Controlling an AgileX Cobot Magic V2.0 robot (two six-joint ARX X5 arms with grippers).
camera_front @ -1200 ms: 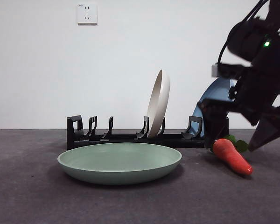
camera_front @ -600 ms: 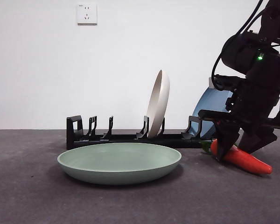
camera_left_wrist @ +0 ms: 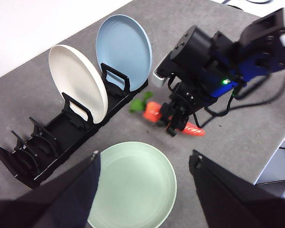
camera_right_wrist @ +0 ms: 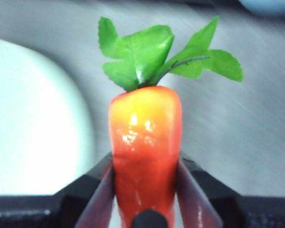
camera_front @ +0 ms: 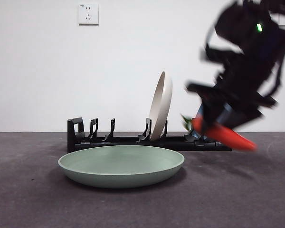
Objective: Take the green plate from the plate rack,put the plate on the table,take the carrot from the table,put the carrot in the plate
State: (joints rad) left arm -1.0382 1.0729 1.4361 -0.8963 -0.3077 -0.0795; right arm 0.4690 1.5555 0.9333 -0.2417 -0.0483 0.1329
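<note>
The green plate [camera_front: 121, 165] lies flat on the table [camera_front: 33, 204], in front of the black plate rack [camera_front: 109, 140]. My right gripper [camera_front: 213, 124] is shut on the carrot [camera_front: 223, 134] and holds it clear of the table, to the right of the plate, blurred by motion. In the right wrist view the carrot [camera_right_wrist: 143, 137] sits between the jaws of my right gripper [camera_right_wrist: 143, 173], leaves pointing away. My left gripper [camera_left_wrist: 145, 159] hangs high above the green plate [camera_left_wrist: 133, 185], open and holding nothing. From there the carrot [camera_left_wrist: 153, 111] is in the right gripper [camera_left_wrist: 175, 121] beside the rack [camera_left_wrist: 52, 142].
A cream plate [camera_front: 161, 104] stands upright in the rack. A blue plate [camera_left_wrist: 123, 45] stands at the rack's right end, mostly hidden behind the arm in the front view. The table edge runs close on the right arm's side [camera_left_wrist: 275, 142].
The right gripper came down around the carrot, shut on it, and has now lifted it off the table and carried it left, towards the plate.
</note>
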